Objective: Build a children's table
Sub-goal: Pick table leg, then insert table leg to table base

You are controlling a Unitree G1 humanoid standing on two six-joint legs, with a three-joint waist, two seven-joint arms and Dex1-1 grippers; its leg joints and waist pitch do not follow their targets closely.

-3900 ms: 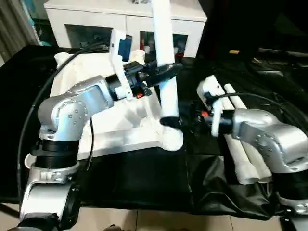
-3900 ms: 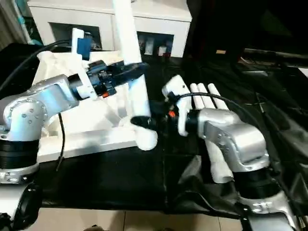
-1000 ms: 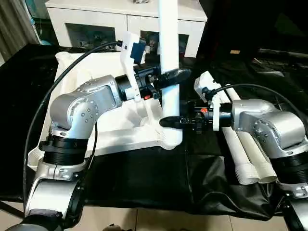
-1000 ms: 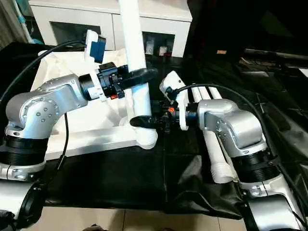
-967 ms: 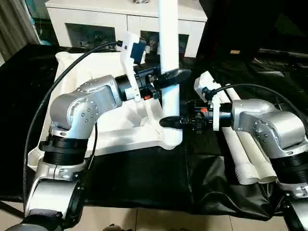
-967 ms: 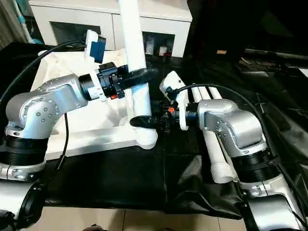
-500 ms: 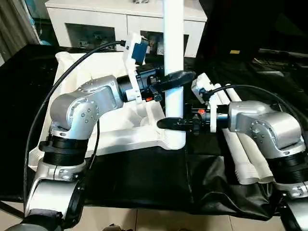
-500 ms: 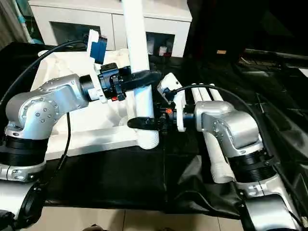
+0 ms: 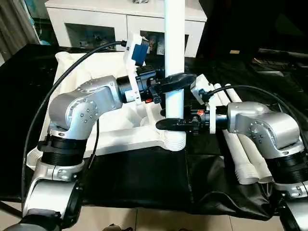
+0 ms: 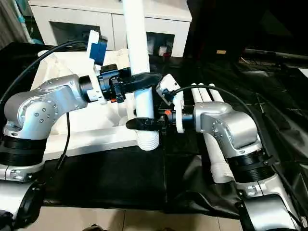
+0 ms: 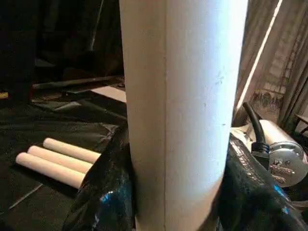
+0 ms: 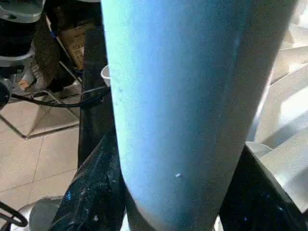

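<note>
Black fingers of the left gripper (image 9: 179, 79) pinch the upright white leg (image 9: 174, 53) partway up its shaft; the leg sits tight between both pads in the left wrist view. Right gripper (image 9: 169, 123) clamps the same leg lower down, just above its ribbed foot end, fingers pressed on either side. Leg stands vertical with its foot at the near right corner socket (image 9: 174, 140) of the white tabletop (image 9: 91, 82), which lies underside up on the black-sheeted work table (image 9: 144, 178), toward its left side. Three spare legs (image 9: 240, 154) lie side by side on the sheet to the right of the tabletop, under the right forearm. White cabinet (image 9: 110, 19) stands behind the table's far edge.
</note>
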